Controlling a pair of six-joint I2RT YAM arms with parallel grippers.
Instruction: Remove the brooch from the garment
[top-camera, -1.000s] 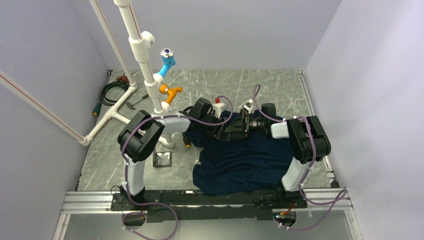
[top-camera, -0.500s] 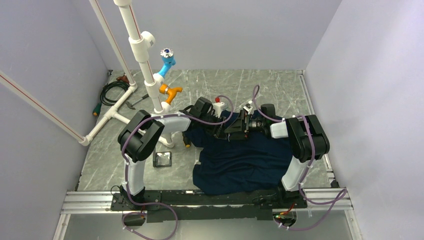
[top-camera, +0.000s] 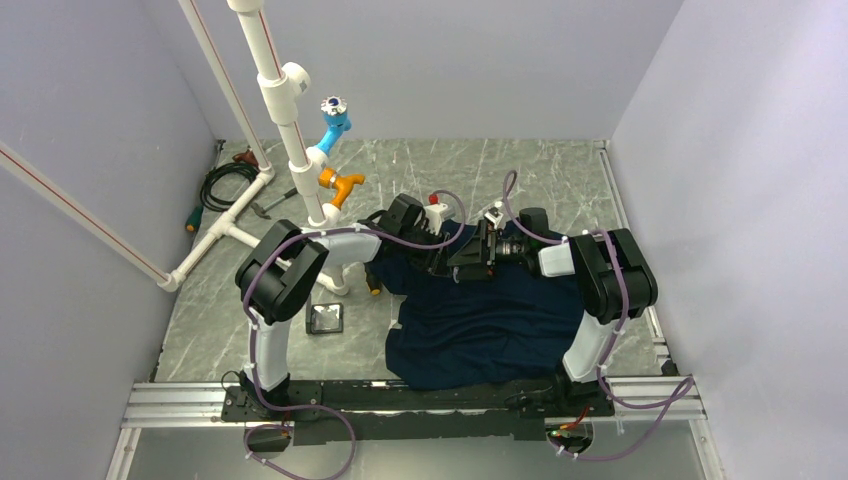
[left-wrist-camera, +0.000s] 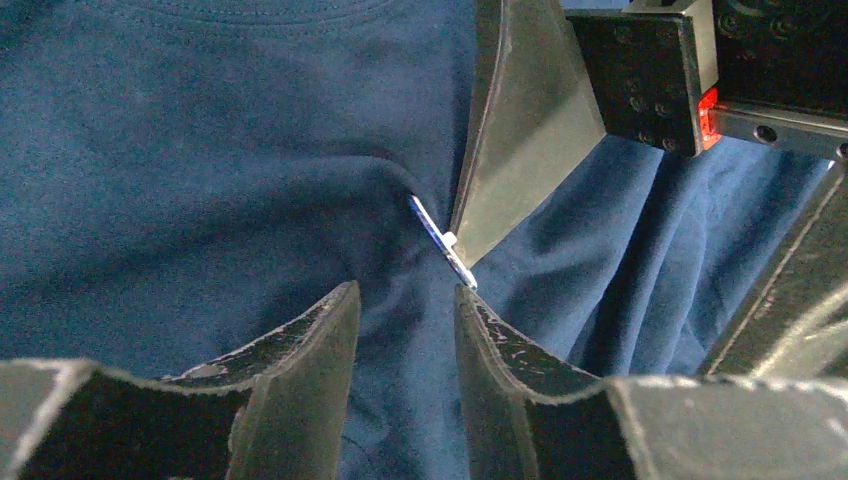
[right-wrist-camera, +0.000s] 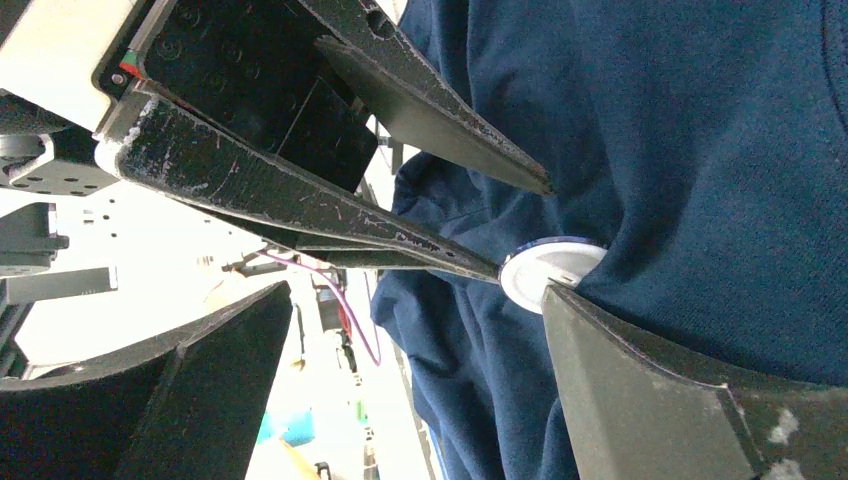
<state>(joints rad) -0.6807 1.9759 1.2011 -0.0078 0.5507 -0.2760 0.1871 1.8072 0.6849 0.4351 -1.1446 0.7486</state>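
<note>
Both arms meet over the upper part of the garment (left-wrist-camera: 200, 180), which lies spread on the worktop (top-camera: 540, 170). The brooch (right-wrist-camera: 548, 268) sits pinned in a raised fold of the cloth. It lies directly ahead of the left end effector (left-wrist-camera: 405, 295) and against the inner tip of one finger of the right end effector (right-wrist-camera: 415, 292). The right end effector stands wide open and holds nothing. Only that one finger meets the disc; its other finger is well apart, clear of the cloth. This contact probably serves as a brace, keeping the disc tilted on edge and proud of the fabric so that its rim can be reached. The left end effector is narrow, with a modest gap between its fingers, and is not clamped on anything. In the right wrist view, one of its fingertips (right-wrist-camera: 490, 272) touches or very nearly touches the rim of the brooch's pale face, and the other lies over the cloth just beyond. The left wrist view shows the disc edge-on as a thin blue-white line. The narrow setting likely suits so small a target, since a wider one would gather cloth with it. The brooch is not yet free of the garment.
</note>
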